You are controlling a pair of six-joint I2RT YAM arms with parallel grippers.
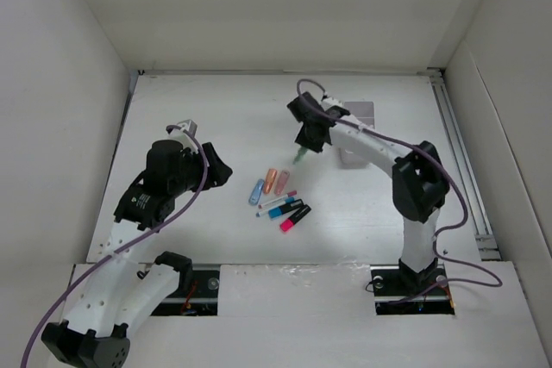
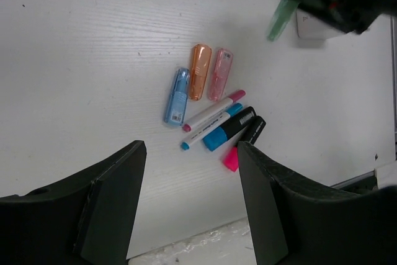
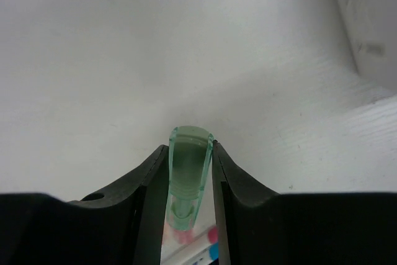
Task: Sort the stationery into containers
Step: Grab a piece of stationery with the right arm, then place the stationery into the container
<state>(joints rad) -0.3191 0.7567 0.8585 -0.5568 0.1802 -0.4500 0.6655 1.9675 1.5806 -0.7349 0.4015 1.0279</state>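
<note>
A stubby green piece (image 3: 189, 175) hangs above the table with my right gripper (image 3: 190, 151) shut on it. From above, this gripper (image 1: 304, 148) is just left of the white box (image 1: 362, 113), whose middle the arm hides. On the table lie a blue piece (image 2: 177, 96), an orange piece (image 2: 200, 80) and a pink piece (image 2: 219, 74). Beside them are two thin white pens (image 2: 211, 113), a black marker with a blue end (image 2: 228, 130) and a black marker with a pink end (image 2: 244, 143). My left gripper (image 2: 191, 148) is open and holds nothing, hovering near this group; from above it (image 1: 217, 170) is to their left.
White walls close in the table on the left, back and right. A metal rail (image 1: 461, 152) runs along the right edge. Purple cables (image 1: 470, 213) loop off both arms.
</note>
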